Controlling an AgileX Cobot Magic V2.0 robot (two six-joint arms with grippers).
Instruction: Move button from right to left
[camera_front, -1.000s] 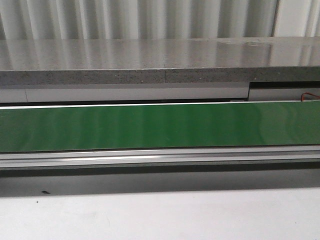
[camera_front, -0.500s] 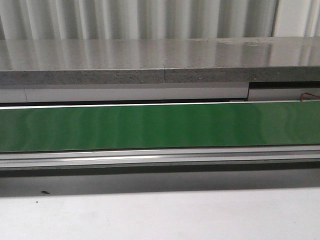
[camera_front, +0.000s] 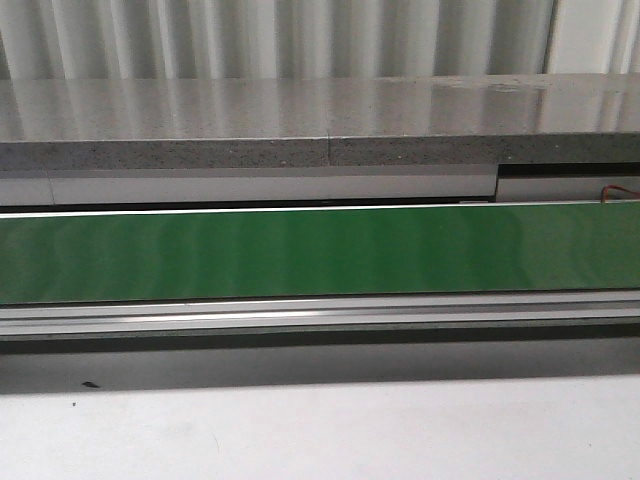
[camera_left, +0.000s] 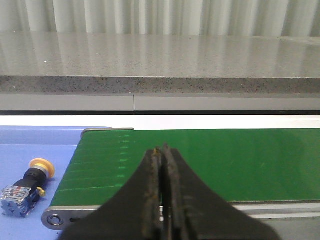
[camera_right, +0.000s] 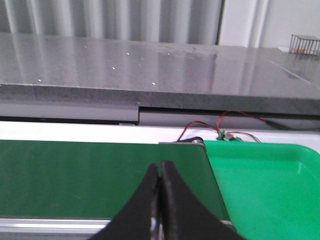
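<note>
One button (camera_left: 26, 186) lies on its side on a blue surface (camera_left: 30, 145), just beyond the left end of the green conveyor belt (camera_left: 210, 160), its yellow cap toward the far side and its blue-and-grey block nearer. The left gripper (camera_left: 162, 150) hangs above the belt's near edge, clenched on nothing, apart from the button. The right gripper (camera_right: 159, 176) is likewise clenched and empty above the belt's right end, beside a green tray (camera_right: 270, 185). Behind runs a grey stone counter (camera_front: 300, 125). Red wires (camera_right: 215, 125) show near the tray's far edge.
</note>
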